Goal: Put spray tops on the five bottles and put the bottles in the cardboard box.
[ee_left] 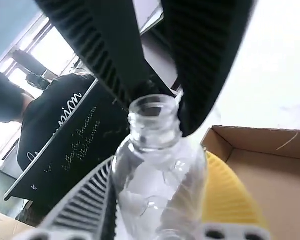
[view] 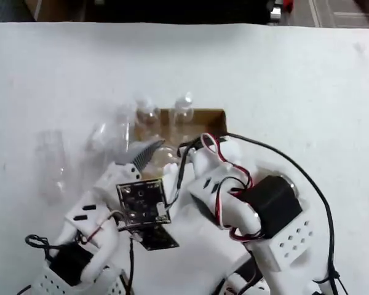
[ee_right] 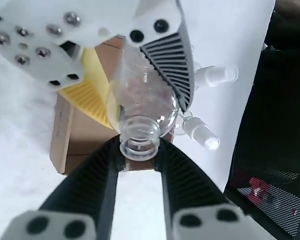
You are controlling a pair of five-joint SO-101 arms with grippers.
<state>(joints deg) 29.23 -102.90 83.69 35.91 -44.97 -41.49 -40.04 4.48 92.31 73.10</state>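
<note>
A clear bottle with an open, threaded mouth is held between the two arms, off the table. The left gripper is clamped on its body, with a grey ribbed finger on one side and a yellow finger on the other, both touching the plastic. The right gripper is closed on the neck just under the rim, its black ribbed fingers pressed to either side. The bottle hangs just over the cardboard box, whose open brown inside shows behind it in both wrist views.

In the high view, two more bottles show close together at the box's far edge. Whether they are inside it or just behind it cannot be told. Two other bottles lie on the table on the left arm's side of the box, near one another.

The table is plain white. A dark strip runs past its far edge. Behind the grippers, the left wrist view shows bright windows. In the right wrist view a black mesh panel stands past the table's edge.
</note>
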